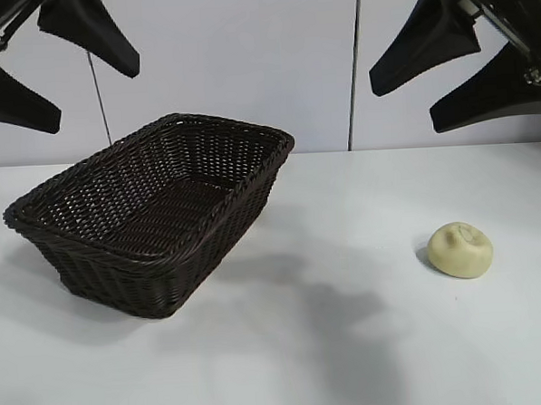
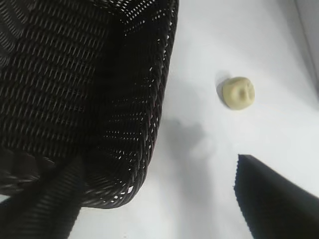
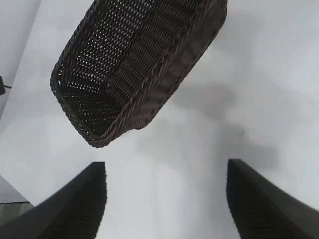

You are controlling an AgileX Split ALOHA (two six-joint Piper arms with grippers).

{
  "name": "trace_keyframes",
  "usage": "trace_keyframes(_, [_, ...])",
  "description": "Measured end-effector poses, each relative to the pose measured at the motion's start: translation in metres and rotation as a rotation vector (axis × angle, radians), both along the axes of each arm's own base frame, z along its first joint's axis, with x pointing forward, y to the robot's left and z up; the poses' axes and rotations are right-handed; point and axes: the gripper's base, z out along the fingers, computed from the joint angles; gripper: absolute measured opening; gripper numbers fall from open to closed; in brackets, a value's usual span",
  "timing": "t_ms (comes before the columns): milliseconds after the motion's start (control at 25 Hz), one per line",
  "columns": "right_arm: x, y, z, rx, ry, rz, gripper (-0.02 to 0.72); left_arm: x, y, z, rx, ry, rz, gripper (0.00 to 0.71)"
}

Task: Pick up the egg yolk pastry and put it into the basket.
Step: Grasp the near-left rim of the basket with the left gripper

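Your left gripper [image 1: 50, 73] hangs high at ten o'clock, jaws spread wide and empty. Your right gripper [image 1: 428, 90] hangs high at two o'clock, jaws likewise parted.

pastry [image 1: 460, 249] on table, right of basket [image 1: 153, 213]

Basket [image 1: 153, 218] is looking like dark brown woven wicker, rough & ribbed, w/ a braided rim; open weave is letting light through the walls, and strands are catching a slight sheen. Egg yolk pastry [image 1: 460, 249] is showing a pale cream, matt, smooth baked crust, w/ a faint brownish mark on its dimpled top. Tabletop [image 1: 350, 343] is reading as white, smooth, matt, taking only soft shadows. Left end effector [image 1: 59, 64] & right end effector [image 1: 458, 66] are appearing as black matt plastic; up close, finger pads [image 3: 75, 209] are showing a fine ribbed, grippy texture.
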Motion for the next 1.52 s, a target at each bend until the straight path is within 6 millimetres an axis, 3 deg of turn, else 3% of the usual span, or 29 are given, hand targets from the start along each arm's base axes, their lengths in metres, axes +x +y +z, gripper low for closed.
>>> trace_keyframes(280, [0.0, 0.0, 0.0, 0.0, 0.0, 0.0, 0.496, 0.007, 0.016, -0.028, 0.103, 0.218, 0.29, 0.596])
trace_keyframes(720, [0.0, 0.0, 0.0, 0.0, -0.001, -0.001, 0.496, 0.014, 0.016, -0.064, 0.068, 0.387, 0.49, 0.596])
trace_keyframes(1120, [0.0, 0.0, 0.0, -0.001, -0.004, -0.004, 0.496, 0.018, -0.009, -0.099, 0.004, 0.45, 0.573, 0.596])
trace_keyframes(1360, [0.001, -0.001, 0.0, -0.002, -0.008, -0.009, 0.496, 0.028, -0.013, -0.126, 0.008, 0.472, 0.606, 0.593])
trace_keyframes(1440, [0.001, -0.001, 0.0, -0.002, -0.008, -0.009, 0.496, 0.029, -0.013, -0.13, 0.013, 0.479, 0.609, 0.552])
trace_keyframes(1520, [0.001, -0.001, 0.0, -0.002, -0.008, -0.009, 0.496, 0.029, -0.013, -0.13, 0.012, 0.478, 0.61, 0.457])
